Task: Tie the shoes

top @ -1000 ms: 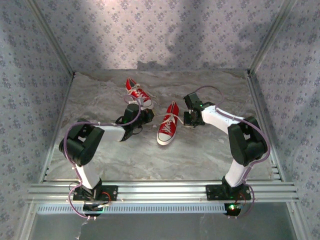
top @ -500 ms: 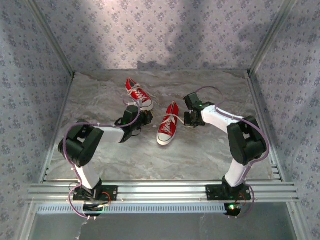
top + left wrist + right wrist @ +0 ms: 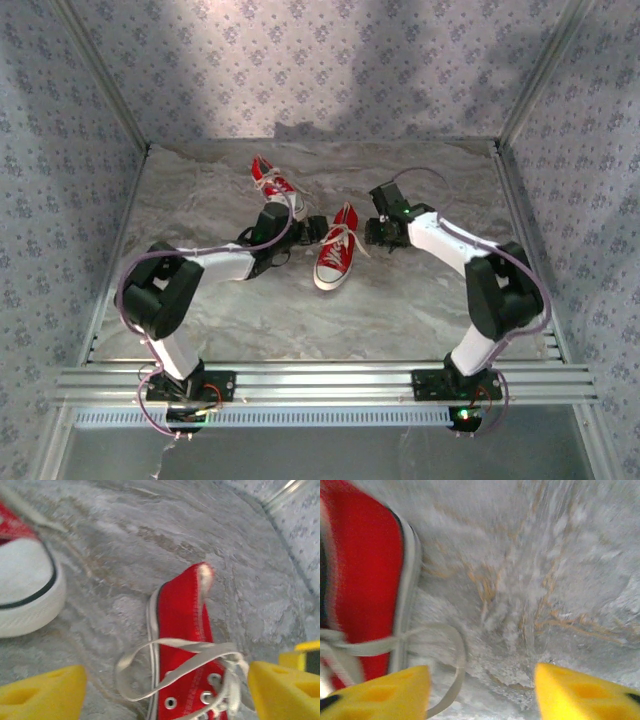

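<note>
Two red shoes with white laces lie on the marble-patterned table. One shoe (image 3: 336, 252) is in the middle and the other (image 3: 275, 187) lies behind it to the left. My left gripper (image 3: 312, 229) stands open at the middle shoe's left side. In the left wrist view the same shoe (image 3: 186, 630) and a loose lace loop (image 3: 145, 667) lie between the yellow fingers (image 3: 42, 692). My right gripper (image 3: 371, 232) is open at that shoe's right side. There, a lace loop (image 3: 457, 655) curls beside the left finger (image 3: 380, 692), with the red shoe (image 3: 365, 575) at the far left.
Patterned walls (image 3: 60, 150) enclose the table on three sides, with metal rails (image 3: 320, 382) along the near edge. The back shoe's white toe cap (image 3: 25, 587) is close on the left of my left gripper. Bare table (image 3: 330, 320) lies in front of the shoes.
Both grippers have gone from shut to open. The left gripper has moved right, up against the middle shoe, and the right arm has shifted slightly away from it.
</note>
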You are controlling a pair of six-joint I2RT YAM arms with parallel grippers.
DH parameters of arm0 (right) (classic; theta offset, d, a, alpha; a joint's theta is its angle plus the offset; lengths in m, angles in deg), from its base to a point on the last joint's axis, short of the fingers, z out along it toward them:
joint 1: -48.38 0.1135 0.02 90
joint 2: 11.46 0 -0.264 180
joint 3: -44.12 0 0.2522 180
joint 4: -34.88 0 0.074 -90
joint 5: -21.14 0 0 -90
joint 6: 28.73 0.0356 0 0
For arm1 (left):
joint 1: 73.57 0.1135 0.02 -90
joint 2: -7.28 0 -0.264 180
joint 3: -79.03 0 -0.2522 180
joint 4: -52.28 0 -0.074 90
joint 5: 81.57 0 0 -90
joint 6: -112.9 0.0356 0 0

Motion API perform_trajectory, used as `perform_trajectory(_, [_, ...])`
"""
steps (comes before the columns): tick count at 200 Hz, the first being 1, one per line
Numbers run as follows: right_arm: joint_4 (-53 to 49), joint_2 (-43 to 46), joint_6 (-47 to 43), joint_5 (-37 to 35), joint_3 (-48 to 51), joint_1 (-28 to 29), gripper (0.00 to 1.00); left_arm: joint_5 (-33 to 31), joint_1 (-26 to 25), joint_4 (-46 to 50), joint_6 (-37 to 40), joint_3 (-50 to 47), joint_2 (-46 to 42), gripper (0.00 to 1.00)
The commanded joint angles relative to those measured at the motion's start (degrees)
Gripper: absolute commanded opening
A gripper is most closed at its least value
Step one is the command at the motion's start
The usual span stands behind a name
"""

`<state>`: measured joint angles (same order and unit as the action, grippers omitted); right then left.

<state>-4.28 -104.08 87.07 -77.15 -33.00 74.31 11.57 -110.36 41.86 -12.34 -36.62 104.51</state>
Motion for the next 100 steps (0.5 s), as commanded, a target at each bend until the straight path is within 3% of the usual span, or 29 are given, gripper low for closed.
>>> perform_trajectory(1, [3.87, 8.93, 1.12, -5.57, 3.88, 0.44, 0.69, -4.94, -1.03, 14.03, 10.85, 8.76, -1.47, 0.87])
perform_trajectory(32, [5.60, 18.64, 3.39, -10.29, 10.40, -0.27, 0.68, -5.86, -2.93, 39.85, 17.67, 32.59, 11.16, 0.84])
perform_trajectory(55, [3.84, 23.80, 4.32, -11.72, 13.43, -1.04, 0.67, -8.50, -4.75, 52.48, 19.71, 47.08, 20.60, 0.84])
perform_trajectory(100, [0.89, 30.86, 5.04, -11.74, 17.76, -2.64, 0.65, -11.43, -5.30, 64.91, 18.99, 65.60, 33.14, 0.85])
